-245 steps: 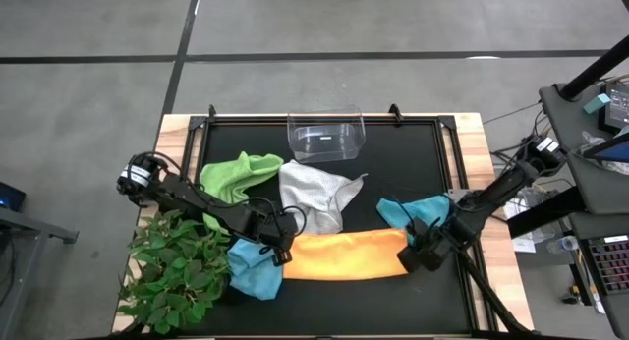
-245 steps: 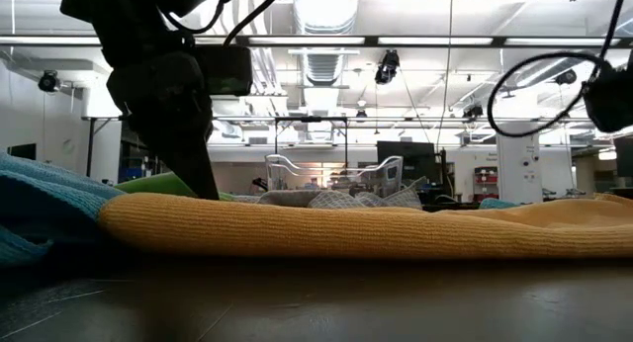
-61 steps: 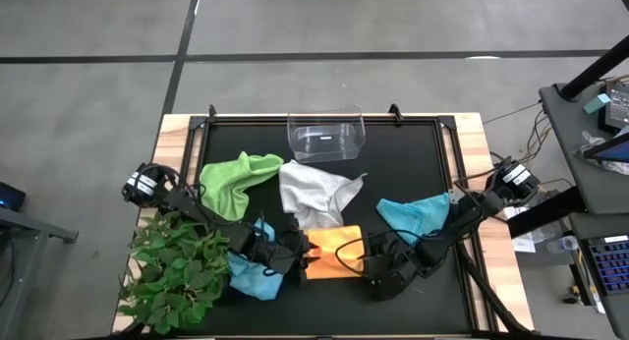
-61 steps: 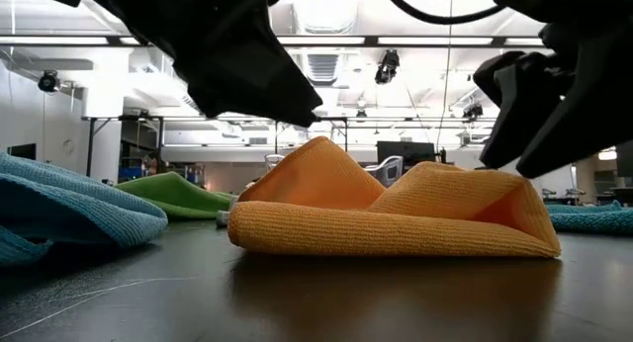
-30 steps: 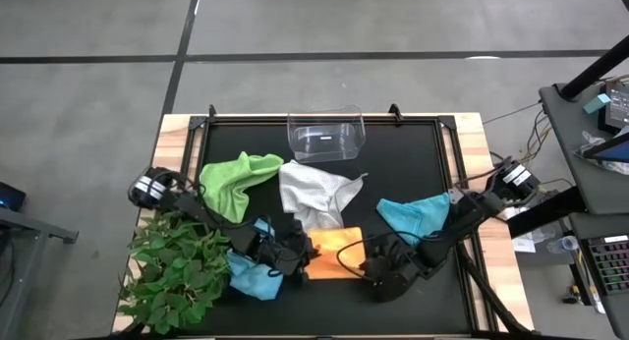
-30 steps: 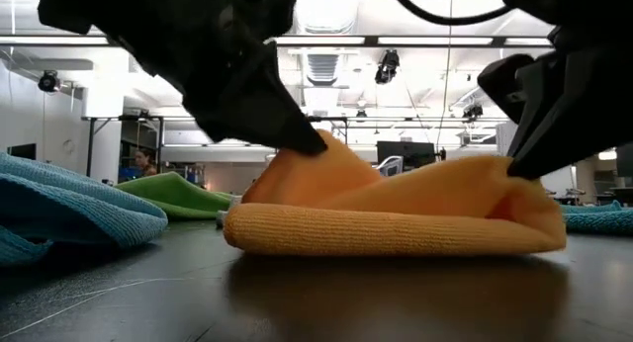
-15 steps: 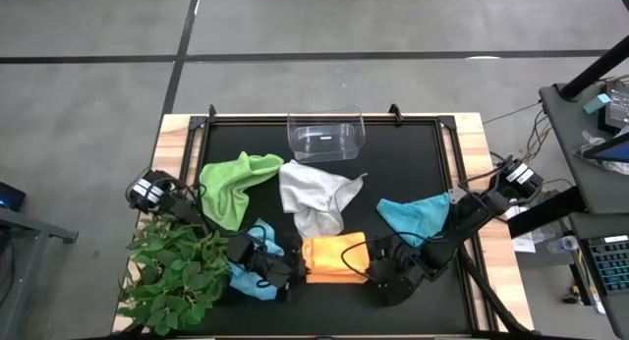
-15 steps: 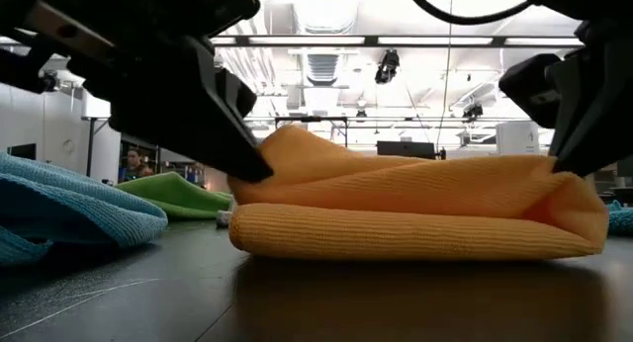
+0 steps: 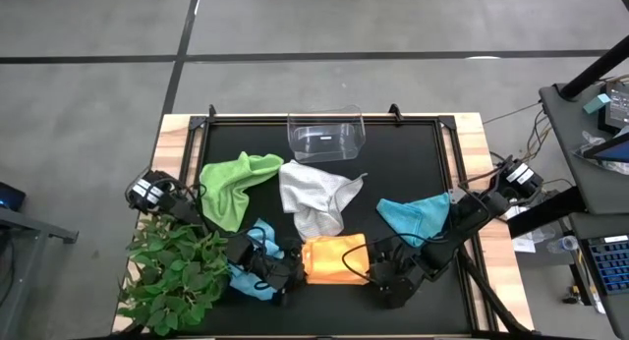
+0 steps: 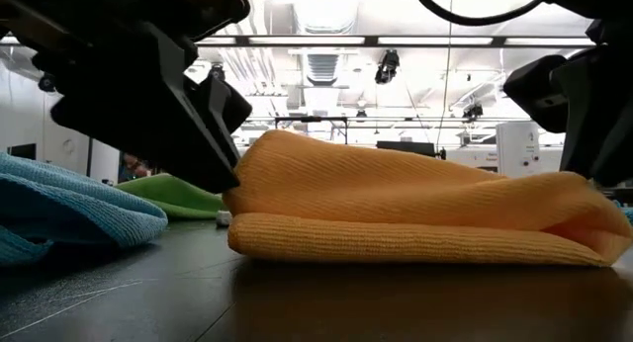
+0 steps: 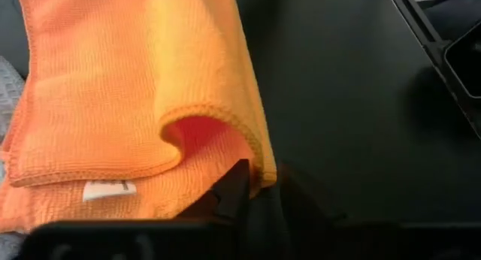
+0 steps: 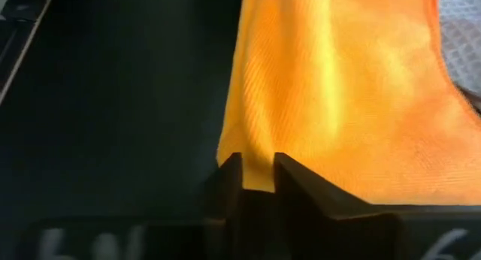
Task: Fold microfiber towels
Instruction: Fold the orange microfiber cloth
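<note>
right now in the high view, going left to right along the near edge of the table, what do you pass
leafy green plant → light blue towel → left gripper → folded yellow-orange towel → right gripper

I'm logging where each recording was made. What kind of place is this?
Probably a large lab or workshop: bare ceiling ducts and strip lights above, grey concrete floor, and a black-topped table with a side bench of cabled gear.
</note>
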Controlling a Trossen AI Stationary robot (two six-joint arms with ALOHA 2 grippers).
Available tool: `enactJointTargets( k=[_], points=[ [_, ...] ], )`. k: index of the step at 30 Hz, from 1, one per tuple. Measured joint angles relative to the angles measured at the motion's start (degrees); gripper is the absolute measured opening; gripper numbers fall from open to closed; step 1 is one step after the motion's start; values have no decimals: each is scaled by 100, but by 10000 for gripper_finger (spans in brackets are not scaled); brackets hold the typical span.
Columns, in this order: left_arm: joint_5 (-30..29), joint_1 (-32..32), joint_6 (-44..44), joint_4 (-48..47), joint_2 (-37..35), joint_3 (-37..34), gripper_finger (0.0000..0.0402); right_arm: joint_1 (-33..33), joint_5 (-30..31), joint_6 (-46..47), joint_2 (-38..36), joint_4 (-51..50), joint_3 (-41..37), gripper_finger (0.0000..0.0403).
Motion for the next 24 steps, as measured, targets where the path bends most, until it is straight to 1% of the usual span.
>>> enactJointTargets(
  k=[3,5,9,11,14,17,20,24],
  points=[
    [18,-46,-3,-3,0,5,108,0,-110,-12,-90,-26,16,121],
    [217,-64,-1,-10,0,57,126,0,-143,-43,-205,-111,17,141],
    [269,-77,-140,6,-2,157,136,0,-131,-141,-484,-369,18,167],
    [195,-72,-155,0,-2,202,134,-9,53,-226,-624,-363,20,174],
    [38,-69,-165,28,-4,254,127,-128,459,-492,-754,-331,20,174],
    [-144,-70,-167,57,-4,250,114,-416,597,-692,-741,-236,22,165],
    [-168,-70,-166,169,-4,206,89,-794,566,-977,-590,73,22,153],
    [-165,-83,-166,162,59,200,33,-1322,76,-1512,-288,943,22,143]
  ],
)
